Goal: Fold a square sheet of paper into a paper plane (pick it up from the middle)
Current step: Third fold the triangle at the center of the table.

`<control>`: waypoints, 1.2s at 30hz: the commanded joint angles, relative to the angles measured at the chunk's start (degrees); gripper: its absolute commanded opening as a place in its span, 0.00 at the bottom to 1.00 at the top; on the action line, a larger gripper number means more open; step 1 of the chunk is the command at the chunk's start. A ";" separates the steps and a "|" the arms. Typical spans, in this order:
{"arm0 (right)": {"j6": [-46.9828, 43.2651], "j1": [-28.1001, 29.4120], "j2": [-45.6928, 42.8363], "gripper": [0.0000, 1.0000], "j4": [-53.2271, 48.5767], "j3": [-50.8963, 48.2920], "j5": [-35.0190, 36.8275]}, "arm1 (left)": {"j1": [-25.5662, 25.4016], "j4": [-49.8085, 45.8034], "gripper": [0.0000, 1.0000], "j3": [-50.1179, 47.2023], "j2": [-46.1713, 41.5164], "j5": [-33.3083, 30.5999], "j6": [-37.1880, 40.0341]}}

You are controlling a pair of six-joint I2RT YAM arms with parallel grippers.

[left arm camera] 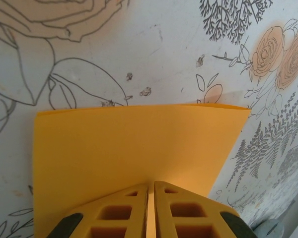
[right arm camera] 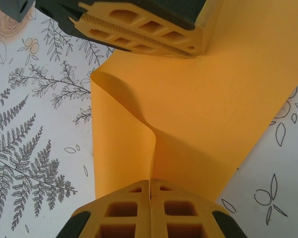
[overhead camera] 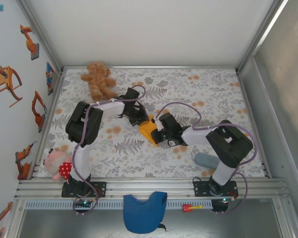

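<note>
Closest, the right hand [right arm camera: 150, 183] clenches one edge of the square sheet of paper [right arm camera: 213, 109] over the middle of the table [overhead camera: 213, 94]; the left hand [left arm camera: 150, 186] presses on the sheet's face, so the sheet spans between both, equally near each, bright orange, doubled over, buckled into a soft ridge

Thin bright orange square sheet of paper [right arm camera: 203, 109]: matt, smooth, with one soft uncreased bend.
Left gripper [left arm camera: 150, 186] and right gripper [right arm camera: 150, 182]: yellow moulded plastic, dull sheen, hollow cells.
Counter [overhead camera: 213, 94]: matt covering with a grey-and-orange floral print.
Brown teddy bear [overhead camera: 98, 79]: fuzzy plush.
Silver front rail [overhead camera: 149, 184]: brushed metal.
</note>
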 commanded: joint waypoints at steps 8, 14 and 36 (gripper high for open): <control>-0.53 -0.47 1.37 0.00 -0.64 1.99 -1.09 | -0.73 -3.02 0.12 0.39 2.14 0.07 1.37; -0.48 -0.54 1.81 0.00 -0.98 2.03 -1.46 | -0.72 -3.00 0.12 0.53 2.10 0.07 1.28; 0.40 -0.71 3.82 0.00 -3.81 3.00 -1.18 | 2.01 6.40 0.21 -11.96 -15.36 -3.93 -6.67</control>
